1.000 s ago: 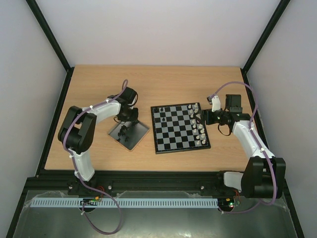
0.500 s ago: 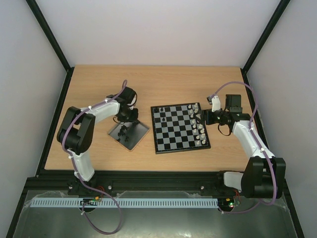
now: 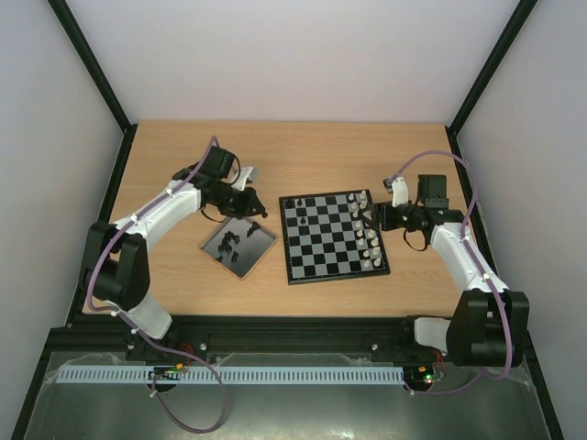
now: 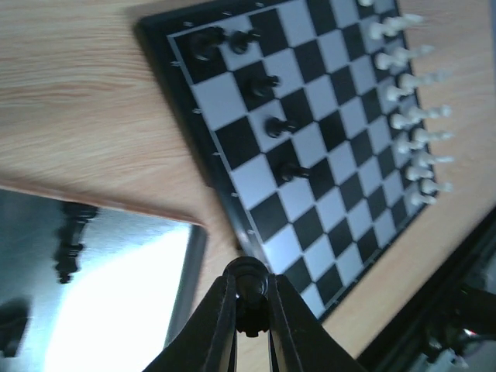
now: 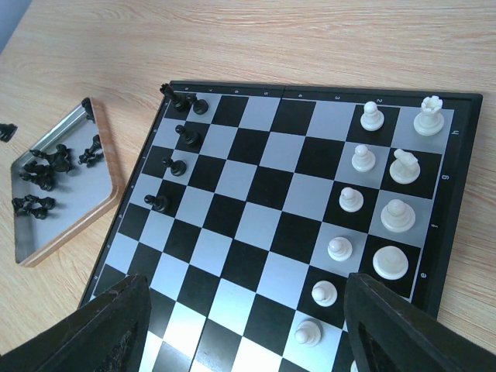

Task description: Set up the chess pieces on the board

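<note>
The board (image 3: 321, 261) lies at the table's middle, also seen in the right wrist view (image 5: 263, 194). White chess pieces (image 3: 367, 234) (image 5: 364, 159) fill its two right-hand columns. Several black ones (image 3: 303, 220) (image 5: 190, 138) stand along its left side. My left gripper (image 3: 257, 211) (image 4: 249, 291) hangs between the tray and the board's left edge, shut on a black chess piece (image 4: 249, 280). My right gripper (image 3: 378, 215) (image 5: 256, 333) hovers open over the board's right side, with nothing between its fingers (image 5: 116, 325).
A grey metal tray (image 3: 249, 263) (image 5: 74, 198) with a wooden rim sits left of the board and holds several loose black pieces (image 3: 227, 242) (image 5: 43, 167). Black frame rails border the table.
My left gripper has risen out of the tray with a black piece pinched in it and swung toward the board's left edge. The right arm has not moved.
</note>
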You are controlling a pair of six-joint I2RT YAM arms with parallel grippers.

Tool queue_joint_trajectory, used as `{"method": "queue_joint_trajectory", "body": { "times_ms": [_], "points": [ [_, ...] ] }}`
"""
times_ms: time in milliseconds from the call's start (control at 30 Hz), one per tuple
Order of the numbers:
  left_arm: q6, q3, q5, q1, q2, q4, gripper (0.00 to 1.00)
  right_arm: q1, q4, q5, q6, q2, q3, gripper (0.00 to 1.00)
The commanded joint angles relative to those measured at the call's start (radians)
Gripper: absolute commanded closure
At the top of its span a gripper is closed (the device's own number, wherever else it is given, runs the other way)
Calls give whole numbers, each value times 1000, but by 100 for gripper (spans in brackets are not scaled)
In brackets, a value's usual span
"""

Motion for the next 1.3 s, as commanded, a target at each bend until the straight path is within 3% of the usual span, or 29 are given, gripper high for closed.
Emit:
{"method": "queue_joint_trajectory", "body": {
  "times_ms": [0, 133, 267, 433, 667, 1267],
  "points": [
    [2, 26, 150, -4, -43, -27, 98, 3, -40, -13, -14, -5, 22, 30],
    [43, 68, 8, -88, -67, -58, 98, 3, -39, -9, -17, -1, 21, 30],
    [101, 120, -279, -280, -35, -123, 97, 3, -39, -3, -17, 10, 24, 30],
    [129, 144, -423, -451, 44, -173, 98, 3, -34, 13, -14, 4, 23, 30],
    [116, 143, -487, -530, 151, -169, 98, 3, -34, 24, -16, 1, 23, 30],
    [127, 149, -454, -535, 281, -103, 92, 3, -33, 23, -19, 1, 21, 30]
  ]
}}
